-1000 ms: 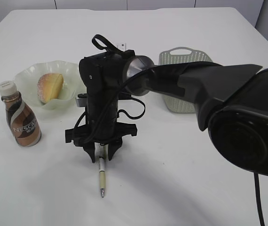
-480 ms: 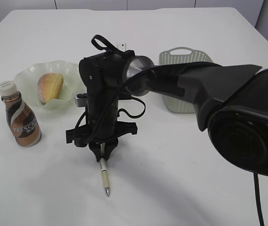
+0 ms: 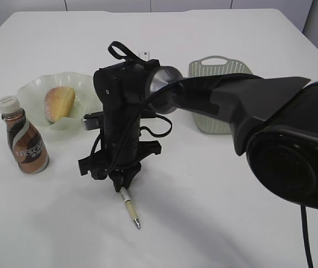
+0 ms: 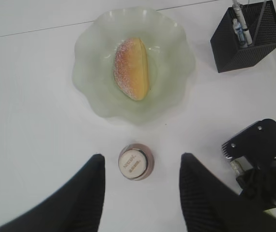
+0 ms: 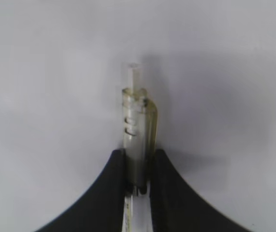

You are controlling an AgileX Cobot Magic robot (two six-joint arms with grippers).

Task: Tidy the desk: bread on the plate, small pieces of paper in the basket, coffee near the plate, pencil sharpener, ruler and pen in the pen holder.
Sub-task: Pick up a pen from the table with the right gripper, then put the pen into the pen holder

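My right gripper (image 3: 121,183) is clamped on the pen (image 3: 130,207), whose tip slants toward five o'clock above the desk (image 3: 215,212). My left gripper (image 4: 140,186) hangs with jaws apart, holding nothing, above the coffee (image 4: 135,162); the bread (image 4: 131,68) sits on the plate (image 4: 176,58) at twelve o'clock.

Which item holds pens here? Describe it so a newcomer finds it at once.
Start at the ruffled pale green plate holding the bread. Beside it on the white desk stands the pen holder. Unlike its neighbours, it is a black mesh box with pens poking out.
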